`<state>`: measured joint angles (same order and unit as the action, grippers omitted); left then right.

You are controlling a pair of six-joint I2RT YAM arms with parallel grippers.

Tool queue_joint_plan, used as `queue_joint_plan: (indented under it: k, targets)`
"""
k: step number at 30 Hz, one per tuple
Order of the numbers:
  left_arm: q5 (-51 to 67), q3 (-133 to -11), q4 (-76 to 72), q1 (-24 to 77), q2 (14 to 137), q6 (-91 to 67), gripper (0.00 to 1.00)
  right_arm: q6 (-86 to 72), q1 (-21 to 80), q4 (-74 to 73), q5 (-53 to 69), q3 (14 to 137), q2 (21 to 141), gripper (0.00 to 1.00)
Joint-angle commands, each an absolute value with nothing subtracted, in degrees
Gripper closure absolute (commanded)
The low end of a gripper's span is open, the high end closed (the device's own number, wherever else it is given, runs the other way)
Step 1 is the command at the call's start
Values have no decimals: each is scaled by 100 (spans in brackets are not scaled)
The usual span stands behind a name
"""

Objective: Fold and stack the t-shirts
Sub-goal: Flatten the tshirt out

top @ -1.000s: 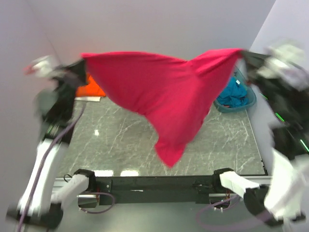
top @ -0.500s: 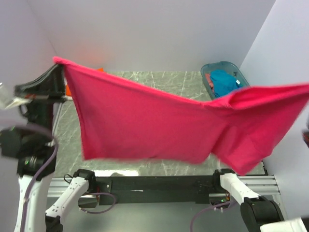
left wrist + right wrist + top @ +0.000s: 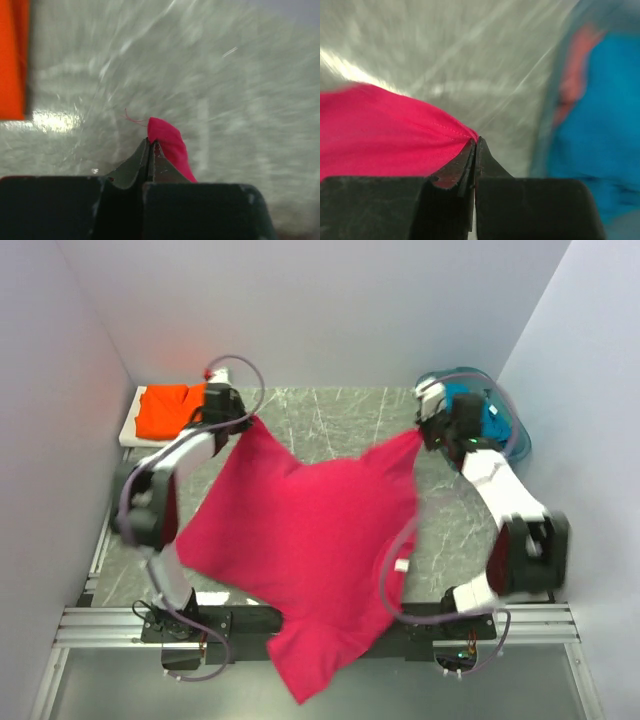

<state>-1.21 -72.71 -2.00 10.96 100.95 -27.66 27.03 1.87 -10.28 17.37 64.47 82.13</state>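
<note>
The magenta-red t-shirt is stretched between both arms over the table, its lower end hanging past the near edge. My left gripper is shut on its far-left corner. At the far right, my right gripper is shut on the other corner. A white label shows near the neck. The orange t-shirt lies folded at the far left, also at the left wrist view's left edge. The teal-blue t-shirt sits in the basket, close beside my right gripper.
The translucent teal basket stands at the far right corner. The orange shirt rests on a white board. The marble table shows bare between the grippers. Walls close in on three sides.
Both arms have swung down and away from the camera, carrying the magenta-red shirt from high in the air to low over the table. Both grips held.
</note>
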Motion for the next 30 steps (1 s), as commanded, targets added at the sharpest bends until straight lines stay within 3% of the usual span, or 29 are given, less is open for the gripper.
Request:
queue_joint_plan:
  k: [1, 5, 8, 19, 30]
  targets:
    - [-246, -8835, 1182, 1125, 11308, -2602, 100, 2953, 176, -262, 1592, 6975, 9300, 100]
    - [-684, -10377, 2176, 1134, 12977, -2646, 100, 2936, 316, -1158, 1003, 8435, 11062, 100]
    - [-905, -10968, 2304, 1143, 13358, -2637, 100, 2866, 369, -1424, 730, 9078, 11645, 100]
    - [-1020, -10750, 1689, 1142, 13245, -2364, 100, 2751, 448, -1678, 668, 10001, 12076, 100]
    - [-1371, -9907, 616, 1134, 12455, -2162, 100, 2698, 510, -1590, 818, 9816, 11671, 100]
